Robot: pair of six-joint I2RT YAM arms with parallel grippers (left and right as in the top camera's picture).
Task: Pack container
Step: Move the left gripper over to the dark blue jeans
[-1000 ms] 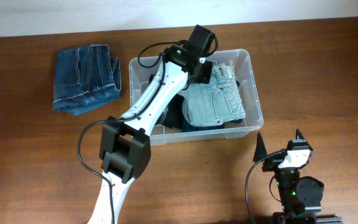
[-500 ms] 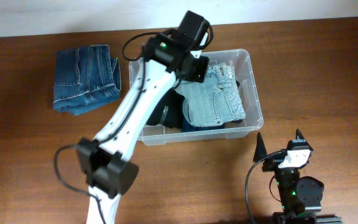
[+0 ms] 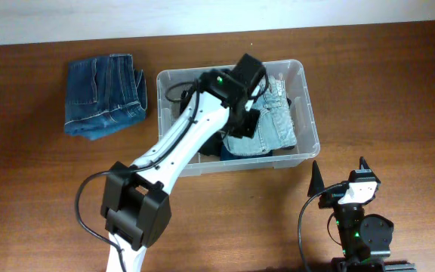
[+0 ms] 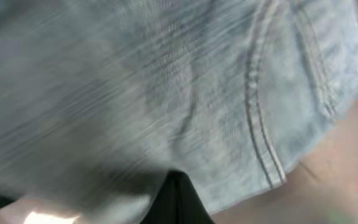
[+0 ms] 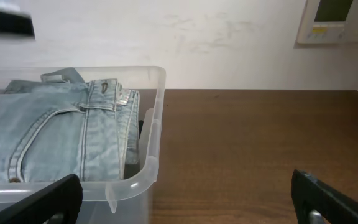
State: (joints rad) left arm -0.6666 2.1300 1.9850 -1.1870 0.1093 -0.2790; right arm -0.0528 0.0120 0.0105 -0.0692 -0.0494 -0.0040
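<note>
The container (image 3: 306, 98) is a clear plastic bin at the table's middle. It holds folded light blue jeans (image 3: 278, 125) on top of dark clothing (image 3: 211, 143). My left gripper (image 3: 245, 121) is down inside the bin, against the left part of the light jeans. In the left wrist view the blurred light jeans (image 4: 166, 87) fill the frame. The dark fingers (image 4: 176, 190) meet in one wedge pressed into the cloth. My right gripper (image 3: 339, 171) is open and empty at the front right. Its view shows the container's corner (image 5: 157, 124) and the jeans (image 5: 55, 137) between the spread fingers (image 5: 185, 180).
A folded pair of dark blue jeans (image 3: 104, 94) lies on the wooden table left of the bin. A white wall runs behind the table (image 5: 229, 43), with a wall panel (image 5: 337, 22) at upper right.
My left arm swung from the bin's far rim down to the middle of the bin, onto the light jeans. The right arm has not moved.
</note>
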